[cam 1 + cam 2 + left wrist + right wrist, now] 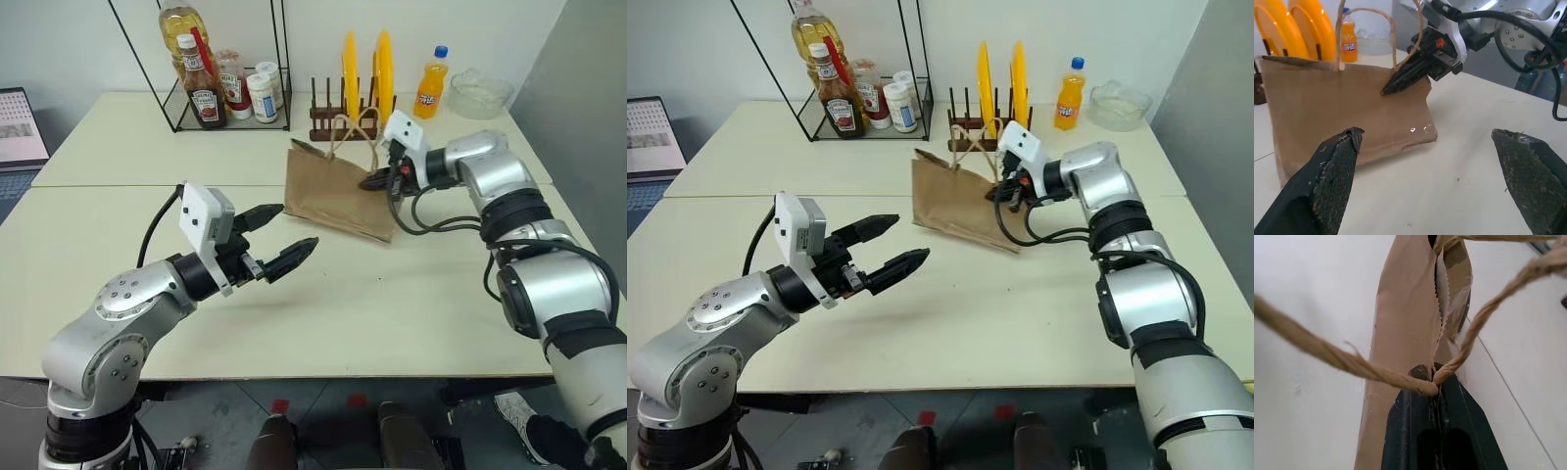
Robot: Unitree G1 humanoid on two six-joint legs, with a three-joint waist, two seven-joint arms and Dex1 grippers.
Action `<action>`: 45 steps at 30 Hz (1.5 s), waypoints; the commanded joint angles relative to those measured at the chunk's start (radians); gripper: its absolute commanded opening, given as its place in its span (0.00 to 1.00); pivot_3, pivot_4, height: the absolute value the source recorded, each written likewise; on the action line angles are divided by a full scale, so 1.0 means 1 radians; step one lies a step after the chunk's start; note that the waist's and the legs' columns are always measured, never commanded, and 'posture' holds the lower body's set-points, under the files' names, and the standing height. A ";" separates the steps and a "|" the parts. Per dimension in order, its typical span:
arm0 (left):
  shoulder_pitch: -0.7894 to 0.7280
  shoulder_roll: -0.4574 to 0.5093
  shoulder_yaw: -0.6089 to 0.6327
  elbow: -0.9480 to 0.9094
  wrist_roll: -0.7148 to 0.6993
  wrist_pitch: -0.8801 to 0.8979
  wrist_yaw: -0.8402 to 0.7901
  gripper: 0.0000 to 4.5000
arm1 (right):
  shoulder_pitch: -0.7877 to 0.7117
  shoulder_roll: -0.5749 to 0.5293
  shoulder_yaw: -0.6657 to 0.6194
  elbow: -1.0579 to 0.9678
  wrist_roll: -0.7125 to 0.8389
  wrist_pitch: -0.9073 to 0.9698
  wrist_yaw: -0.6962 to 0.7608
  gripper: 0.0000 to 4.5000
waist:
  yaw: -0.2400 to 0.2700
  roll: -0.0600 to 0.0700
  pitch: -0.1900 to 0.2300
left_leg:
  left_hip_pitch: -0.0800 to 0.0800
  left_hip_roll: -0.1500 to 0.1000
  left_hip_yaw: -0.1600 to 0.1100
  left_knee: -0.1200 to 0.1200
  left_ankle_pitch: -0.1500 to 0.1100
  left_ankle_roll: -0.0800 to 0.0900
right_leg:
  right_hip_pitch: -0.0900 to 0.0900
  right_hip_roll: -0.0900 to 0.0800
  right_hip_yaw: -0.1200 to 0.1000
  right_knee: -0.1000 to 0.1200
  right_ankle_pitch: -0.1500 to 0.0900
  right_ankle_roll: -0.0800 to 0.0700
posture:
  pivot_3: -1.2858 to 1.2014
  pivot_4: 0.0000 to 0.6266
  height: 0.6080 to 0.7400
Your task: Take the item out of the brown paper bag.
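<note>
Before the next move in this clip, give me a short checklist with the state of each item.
1. Right gripper shut on the brown paper bag at its top edge by a handle: ok.
2. Left gripper open and apart from the bag, ready to reach in: ok.
3. Bag mouth spread wide enough to enter: not ok, in the right wrist view the walls stand close together.
4. Item seen inside the bag: cannot tell.
5. Bag upright on the table: ok, leaning somewhat.
6. Plate rack close behind the bag, room to lift: cannot tell.
</note>
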 commanded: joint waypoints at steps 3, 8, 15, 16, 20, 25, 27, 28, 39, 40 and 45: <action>0.094 0.002 0.067 -0.117 0.025 -0.035 0.079 1.00 | -0.091 0.083 -0.013 0.069 -0.005 -0.134 -0.025 0.00 | -0.001 0.000 0.000 | 0.000 0.000 0.000 0.000 0.000 0.000 | 0.000 0.000 0.000 0.000 0.000 0.000 | 0.52 0.24 1.00; 0.173 -0.002 0.114 -0.177 0.016 -0.045 0.134 1.00 | -0.121 0.162 -0.013 0.137 -0.029 -0.198 -0.047 0.00 | 0.000 0.000 0.000 | 0.000 0.000 0.000 0.000 0.000 0.000 | 0.000 0.000 0.000 0.001 0.000 0.000 | 0.52 0.24 1.00; 0.257 -0.015 0.157 -0.255 -0.012 -0.044 0.202 1.00 | -0.151 0.242 -0.028 0.191 -0.034 -0.231 -0.051 0.00 | 0.000 0.000 0.000 | 0.000 0.000 0.000 0.000 0.000 0.000 | -0.001 0.000 0.000 0.001 0.000 0.000 | 0.52 0.24 1.00; 0.264 -0.015 0.158 -0.262 -0.014 -0.045 0.210 1.00 | -0.153 0.249 -0.028 0.196 -0.035 -0.232 -0.049 0.00 | 0.000 0.000 0.000 | 0.000 0.000 0.000 0.000 0.000 0.000 | -0.001 0.000 0.000 0.001 0.000 0.000 | 0.52 0.24 1.00; 0.276 -0.014 0.159 -0.279 -0.021 -0.047 0.238 1.00 | -0.139 0.273 -0.002 0.213 -0.075 -0.265 -0.108 0.00 | 0.000 0.000 0.000 | 0.000 0.000 0.000 0.000 0.000 0.001 | -0.001 0.000 0.000 0.001 0.000 0.000 | 0.52 0.24 1.00; 0.277 -0.009 0.157 -0.277 -0.028 -0.050 0.249 1.00 | -0.118 0.273 0.034 0.227 -0.150 -0.332 -0.221 0.00 | 0.000 0.000 0.000 | 0.000 0.000 0.000 0.000 -0.001 0.002 | -0.001 0.000 0.000 0.001 0.000 0.000 | 0.52 0.24 1.00; 0.276 -0.008 0.156 -0.267 -0.027 -0.054 0.248 1.00 | -0.118 0.268 0.028 0.230 -0.155 -0.336 -0.221 0.05 | 0.000 0.000 0.000 | 0.000 0.000 0.000 0.000 -0.001 0.002 | -0.001 0.000 0.000 0.001 0.000 0.000 | 0.52 0.24 1.00; 0.273 -0.008 0.150 -0.257 -0.022 -0.058 0.245 1.00 | -0.119 0.263 0.021 0.229 -0.153 -0.333 -0.211 0.10 | 0.000 0.000 0.000 | 0.000 0.000 0.000 0.000 -0.001 0.002 | -0.001 0.000 0.000 0.001 0.000 0.000 | 0.52 0.24 1.00; 0.224 0.004 0.093 -0.165 -0.005 -0.088 0.180 1.00 | -0.127 0.189 -0.032 0.210 -0.122 -0.283 -0.128 0.94 | 0.000 0.000 0.000 | 0.000 0.000 0.000 0.000 -0.001 0.002 | -0.001 0.000 0.000 0.001 0.000 0.000 | 0.52 0.24 1.00; 0.223 0.013 0.102 -0.150 -0.012 -0.088 0.164 1.00 | -0.124 0.163 -0.039 0.198 -0.114 -0.275 -0.090 1.00 | 0.000 0.000 0.000 | 0.000 0.000 0.000 0.000 -0.001 0.002 | -0.001 0.000 0.000 0.001 0.000 0.000 | 0.52 0.24 1.00; 0.207 0.054 0.157 -0.058 -0.053 -0.087 0.091 1.00 | -0.085 0.035 -0.071 0.077 -0.056 -0.201 0.056 1.00 | 0.001 0.000 0.000 | 0.000 0.000 0.000 0.000 -0.001 0.002 | -0.001 0.000 0.000 0.001 0.000 0.000 | 0.52 0.24 1.00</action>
